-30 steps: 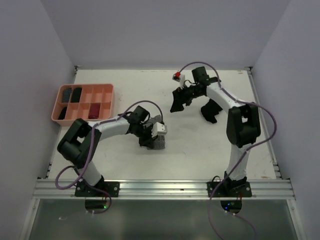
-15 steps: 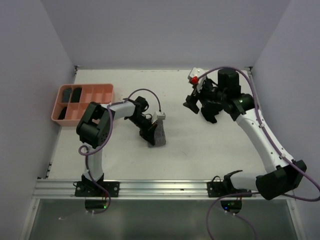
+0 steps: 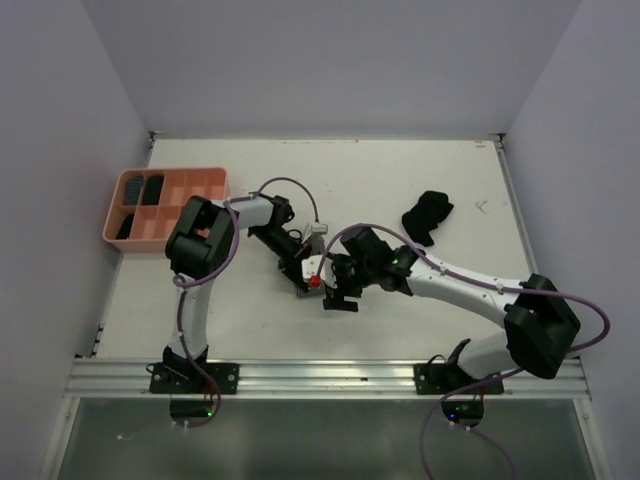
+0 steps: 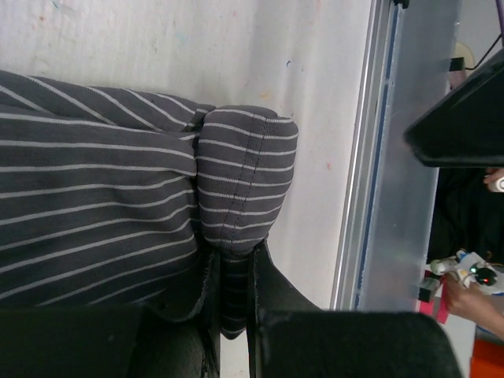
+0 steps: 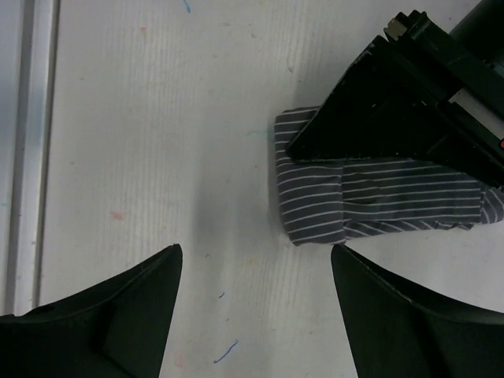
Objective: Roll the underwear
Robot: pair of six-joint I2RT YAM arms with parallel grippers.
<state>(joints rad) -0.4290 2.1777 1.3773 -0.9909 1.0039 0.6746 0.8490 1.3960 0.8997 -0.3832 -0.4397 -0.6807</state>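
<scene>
The left claw (image 4: 235, 272) is pinched narrow on a fold of the striped underwear (image 4: 94, 197), its jaws nearly together with the cloth drawn up between them. The right claw (image 5: 254, 252) stands wide and holds nothing. It hovers over the tabletop (image 5: 142, 118) just beside the thick end of the striped piece and does not touch it.

The striped garment lies about the middle of the tabletop, slightly to the left. It is gathered into a narrow band, with one end doubled over into a plump lump. I judge it part-way done: it is folded to width and the roll is begun. A length of flat band runs on beneath the left claw's body, though, so the rolling is not finished, and how much is left is hidden there.

Further out, the black underwear (image 3: 427, 215) sits crumpled toward the far right, well apart from both claws. It looks untouched, so that one is all to do. At the far left, the salmon tray (image 3: 168, 173) has dark bundles in several compartments and a dark red one in another. Whether those are finished rolls I cannot tell at this size. By my reckoning, one garment is in hand and at least one remains.
</scene>
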